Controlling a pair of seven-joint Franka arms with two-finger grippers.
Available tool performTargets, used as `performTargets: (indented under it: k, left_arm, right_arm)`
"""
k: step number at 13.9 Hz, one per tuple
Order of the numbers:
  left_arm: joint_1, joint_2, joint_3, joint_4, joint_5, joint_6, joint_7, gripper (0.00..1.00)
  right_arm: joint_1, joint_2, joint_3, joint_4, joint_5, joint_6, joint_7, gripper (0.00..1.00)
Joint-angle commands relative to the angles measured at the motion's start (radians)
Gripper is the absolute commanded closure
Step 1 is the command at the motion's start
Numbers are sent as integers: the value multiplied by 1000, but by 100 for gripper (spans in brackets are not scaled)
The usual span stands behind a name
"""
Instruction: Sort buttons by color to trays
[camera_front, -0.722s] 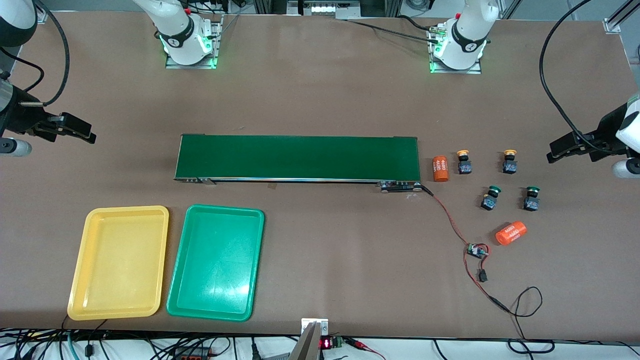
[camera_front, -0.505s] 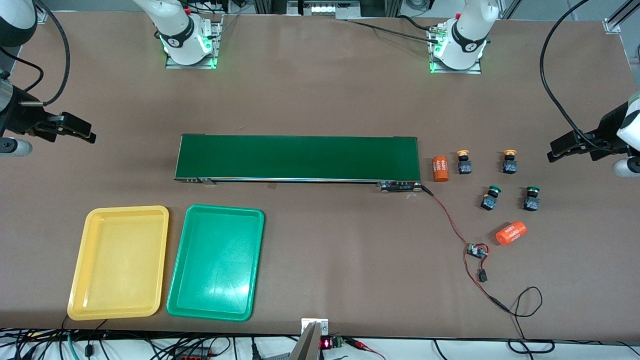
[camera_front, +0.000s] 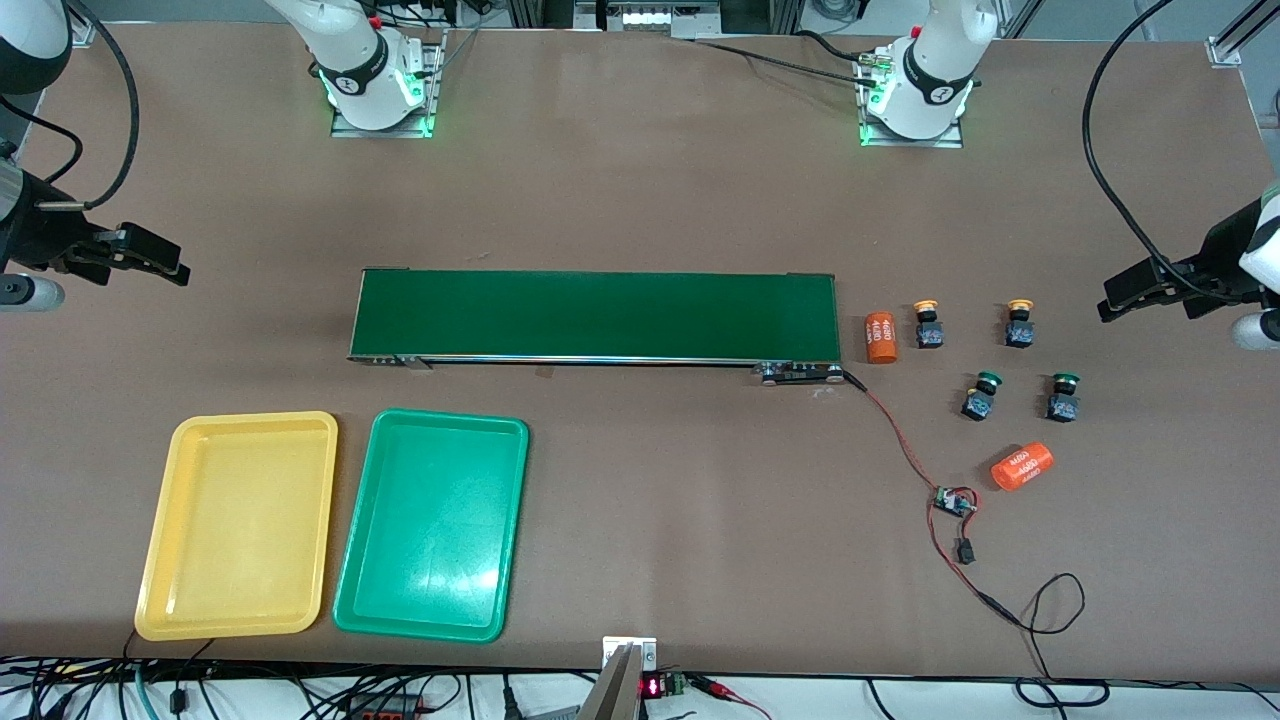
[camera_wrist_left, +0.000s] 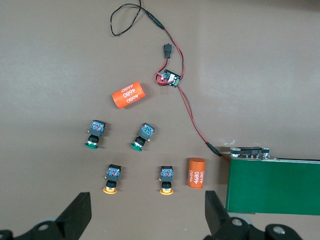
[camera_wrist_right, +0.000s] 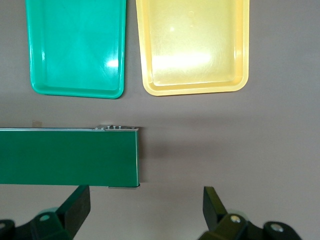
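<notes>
Four buttons lie past the conveyor's end, toward the left arm's end of the table. Two have yellow caps (camera_front: 928, 325) (camera_front: 1019, 325), and two with green caps (camera_front: 981, 396) (camera_front: 1064, 397) lie nearer the camera. My left gripper (camera_front: 1110, 300) hangs open above the table beside them. In the left wrist view the yellow-capped buttons (camera_wrist_left: 112, 179) (camera_wrist_left: 166, 180) lie just ahead of the open left gripper (camera_wrist_left: 146, 215). The yellow tray (camera_front: 240, 525) and green tray (camera_front: 432, 523) sit empty side by side. My right gripper (camera_front: 178, 268) waits open at the right arm's end, also seen as the open right gripper (camera_wrist_right: 145, 210).
A long dark-green conveyor belt (camera_front: 595, 315) crosses the middle of the table. Two orange cylinders printed 4680 (camera_front: 881, 338) (camera_front: 1022, 466) lie among the buttons. A red-and-black wire with a small circuit board (camera_front: 953, 501) runs from the conveyor toward the camera.
Both grippers have shifted very slightly. Nothing on the table has moved.
</notes>
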Motion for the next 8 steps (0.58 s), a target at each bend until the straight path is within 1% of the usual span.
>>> performTargets:
  k: [1,3,7,8]
  left_arm:
    - [-3,32,2,6,-3,-16,-5,0]
    - [-13,71,0,5,-5,-18,3,0]
    - [-8,203,-1,8,-14,-15,6,0]
    - [-13,220,-1,9,-14,-13,6,0]
  right_arm:
    - [-3,-13,-1,-10,0,0,-21,0]
    - [-3,-13,-1,-9,0,0,-21,0]
    - [-3,-12,-2,-9,-3,0,-20,0]
    - [-3,-12,-2,-10,-3,0,-20,0]
